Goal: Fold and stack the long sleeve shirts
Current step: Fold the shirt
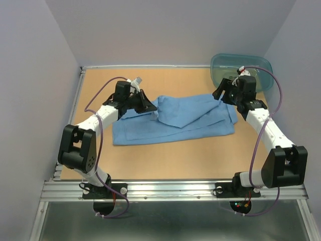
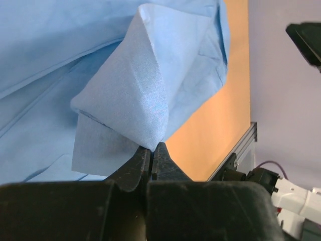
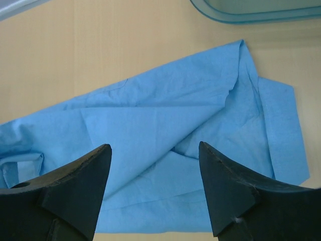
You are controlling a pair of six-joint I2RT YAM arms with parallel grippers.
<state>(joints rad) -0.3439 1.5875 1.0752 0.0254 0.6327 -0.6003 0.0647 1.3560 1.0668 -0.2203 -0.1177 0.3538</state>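
A light blue long sleeve shirt [image 1: 175, 123] lies partly folded in a wide band across the middle of the table. My left gripper [image 1: 149, 106] is over its left end, shut on a fold of the cloth. In the left wrist view the left gripper [image 2: 151, 148] pinches a corner of the shirt [image 2: 135, 80], which rises in a tented peak. My right gripper [image 1: 220, 94] hovers above the shirt's right end. The right wrist view shows the right gripper [image 3: 155, 145] open over the shirt [image 3: 165, 125], nothing between its fingers.
A translucent teal plastic tub [image 1: 241, 70] stands at the back right corner, just behind the right arm, and its rim [image 3: 251, 12] shows in the right wrist view. The tan table [image 1: 165, 163] is edged by a metal rail [image 1: 170, 191] in front and grey walls.
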